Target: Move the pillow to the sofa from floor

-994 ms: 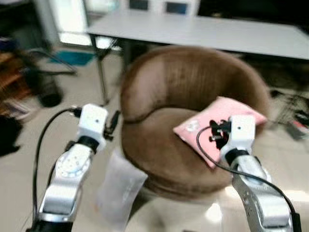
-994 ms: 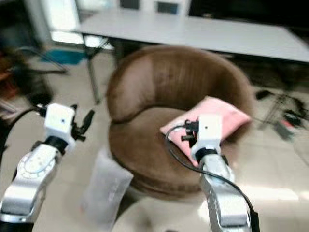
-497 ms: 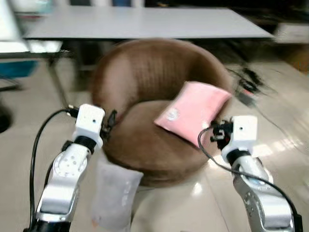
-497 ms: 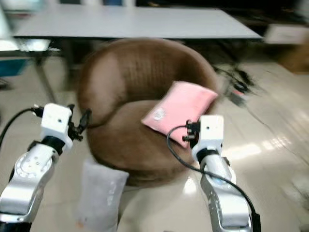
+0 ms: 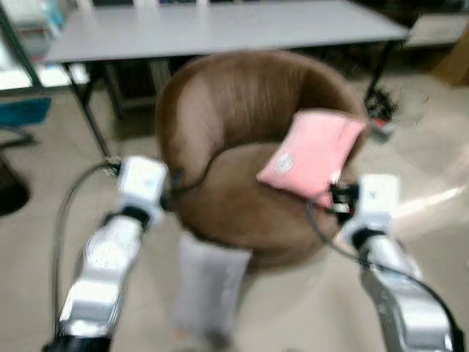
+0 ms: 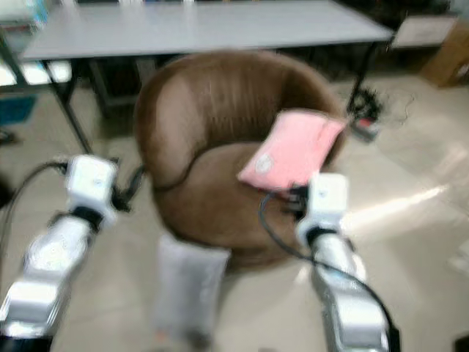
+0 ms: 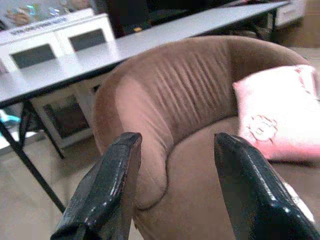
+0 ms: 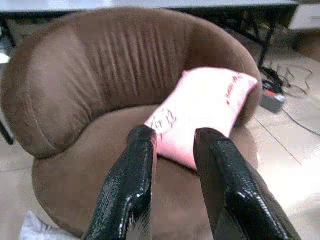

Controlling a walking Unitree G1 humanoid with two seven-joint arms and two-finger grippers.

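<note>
Brown sofa; pillow tilted upright

No text can really be read in these pictures. The pink pillow on the brown sofa carries a small round white emblem near its lower corner, at about 7 o'clock on its face, but its content is too blurred to tell. Along the pillow's upper edge, at about 2 o'clock, there are some reddish marks that look like letters; they are not legible. The head views are blurred and show no readable label, number or sign.
</note>
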